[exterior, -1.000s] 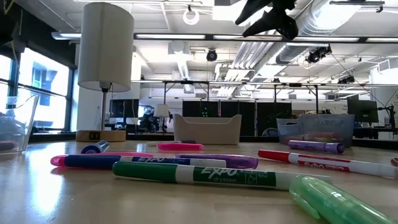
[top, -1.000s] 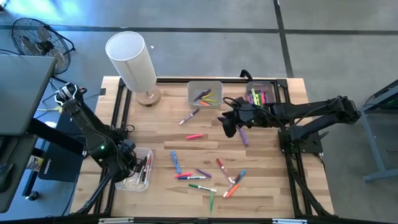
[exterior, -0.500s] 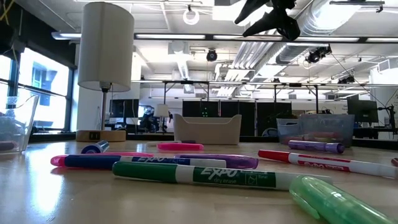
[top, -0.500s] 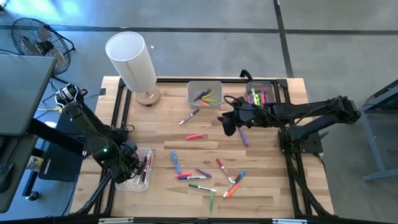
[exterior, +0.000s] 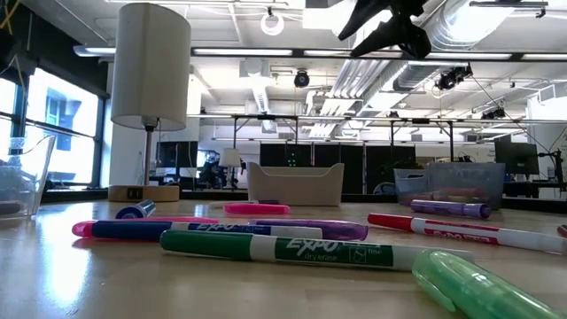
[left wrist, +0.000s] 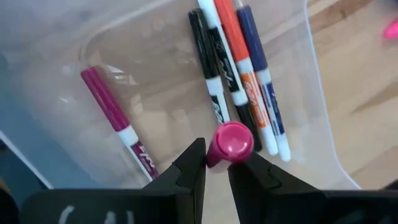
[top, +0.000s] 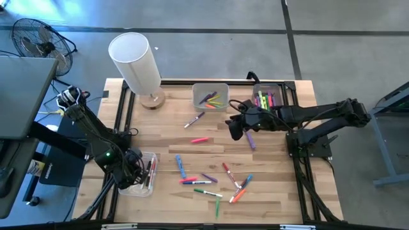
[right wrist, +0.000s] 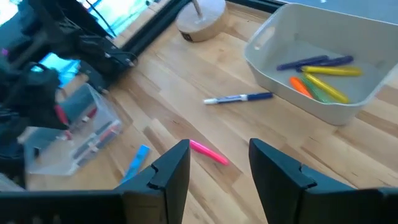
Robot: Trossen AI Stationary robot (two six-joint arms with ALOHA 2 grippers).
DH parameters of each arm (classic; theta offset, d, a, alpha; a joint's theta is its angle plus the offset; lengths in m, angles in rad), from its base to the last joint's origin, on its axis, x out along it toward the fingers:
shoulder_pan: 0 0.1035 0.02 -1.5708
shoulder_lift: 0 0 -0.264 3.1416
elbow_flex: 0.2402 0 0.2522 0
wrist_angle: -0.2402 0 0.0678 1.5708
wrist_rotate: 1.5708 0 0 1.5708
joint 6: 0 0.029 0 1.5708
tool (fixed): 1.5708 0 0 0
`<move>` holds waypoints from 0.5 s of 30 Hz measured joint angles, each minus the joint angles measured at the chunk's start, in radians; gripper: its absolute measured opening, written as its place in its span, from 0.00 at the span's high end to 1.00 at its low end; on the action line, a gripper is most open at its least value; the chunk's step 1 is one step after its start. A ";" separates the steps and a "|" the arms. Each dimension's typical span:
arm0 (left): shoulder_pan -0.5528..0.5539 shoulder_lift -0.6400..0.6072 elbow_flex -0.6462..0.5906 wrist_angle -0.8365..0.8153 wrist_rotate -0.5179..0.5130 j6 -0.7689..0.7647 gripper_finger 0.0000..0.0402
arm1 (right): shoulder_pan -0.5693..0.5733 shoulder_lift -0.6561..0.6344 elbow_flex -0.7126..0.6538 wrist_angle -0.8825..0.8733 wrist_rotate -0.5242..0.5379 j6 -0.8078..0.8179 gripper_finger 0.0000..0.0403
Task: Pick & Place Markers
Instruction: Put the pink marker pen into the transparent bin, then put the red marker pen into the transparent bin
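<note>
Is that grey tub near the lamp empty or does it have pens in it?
Not empty. The grey tub holds a few markers: purple, yellow, orange and green ones lie on its floor, well short of filling it.

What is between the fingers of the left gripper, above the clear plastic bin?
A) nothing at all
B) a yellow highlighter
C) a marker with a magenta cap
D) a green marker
C: in the left wrist view, the left gripper has a marker with a magenta cap between its fingers, over the clear plastic bin that already holds black, orange, blue and magenta markers.
</note>
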 joint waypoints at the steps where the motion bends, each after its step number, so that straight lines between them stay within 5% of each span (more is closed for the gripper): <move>1: 0.000 0.000 0.000 0.006 0.009 0.000 0.84 | 0.000 0.000 0.000 -0.013 0.004 0.000 0.62; 8: 0.000 0.000 0.001 0.049 0.033 -0.012 0.83 | 0.000 0.000 0.000 -0.093 0.006 -0.040 0.62; 15: 0.000 0.000 0.001 0.024 -0.007 -0.110 0.65 | 0.000 0.000 0.000 -0.106 0.006 -0.088 0.62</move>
